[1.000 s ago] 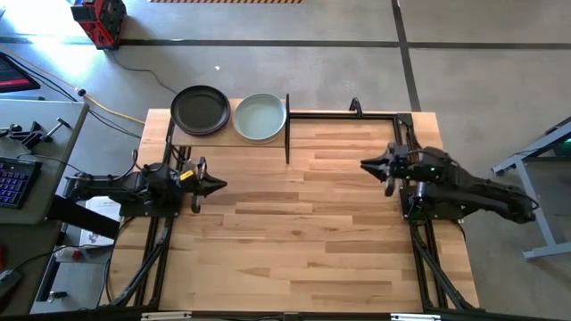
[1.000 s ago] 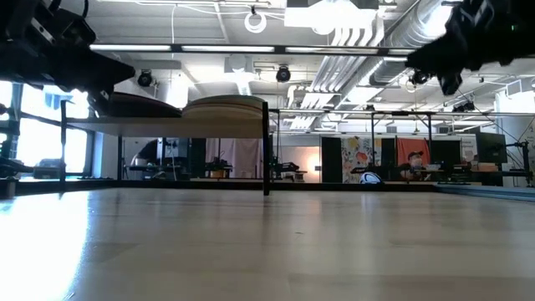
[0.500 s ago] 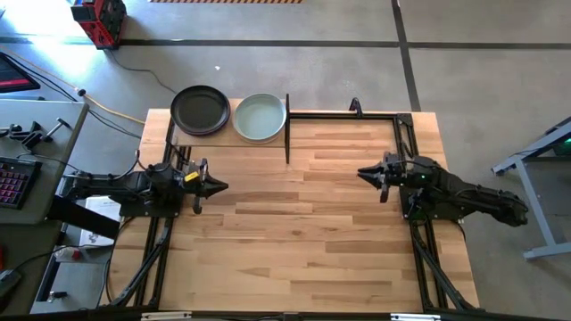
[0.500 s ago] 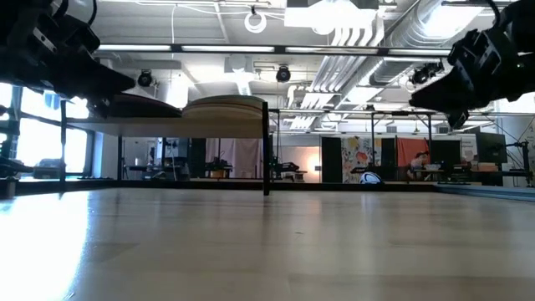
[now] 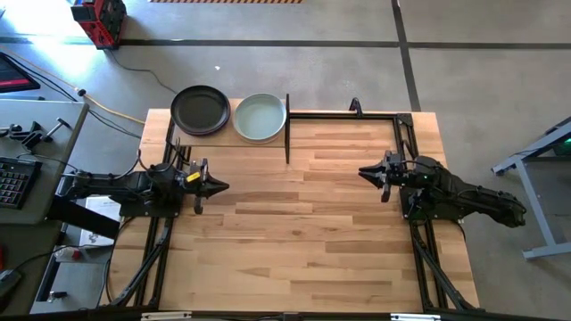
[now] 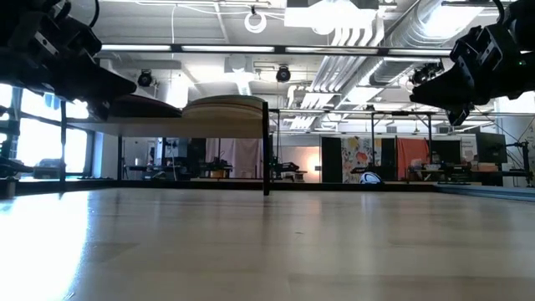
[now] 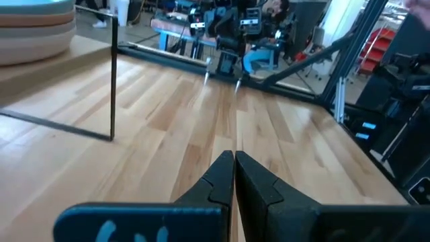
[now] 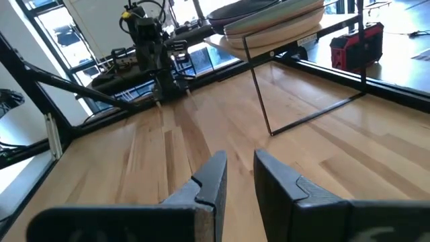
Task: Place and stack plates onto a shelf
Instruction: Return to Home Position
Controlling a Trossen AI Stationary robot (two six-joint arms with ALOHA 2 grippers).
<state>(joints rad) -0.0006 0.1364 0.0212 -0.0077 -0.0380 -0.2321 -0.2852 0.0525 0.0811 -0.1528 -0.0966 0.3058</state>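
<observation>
L gripper (image 5: 217, 186) fingers together, R gripper (image 5: 364, 172) slightly apart, black round plate (image 5: 200, 109), sage-green round plate (image 5: 260, 117) topping stacks, pale wood shelf (image 5: 225, 137) far left

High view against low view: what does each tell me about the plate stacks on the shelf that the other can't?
Only the high view shows the top plates' faces: a black plate beside a pale sage green plate. Only the low view shows the stacks side-on, on the shelf raised on black bars. Both show two stacks side by side, with the left gripper and right gripper apart from them.
</observation>
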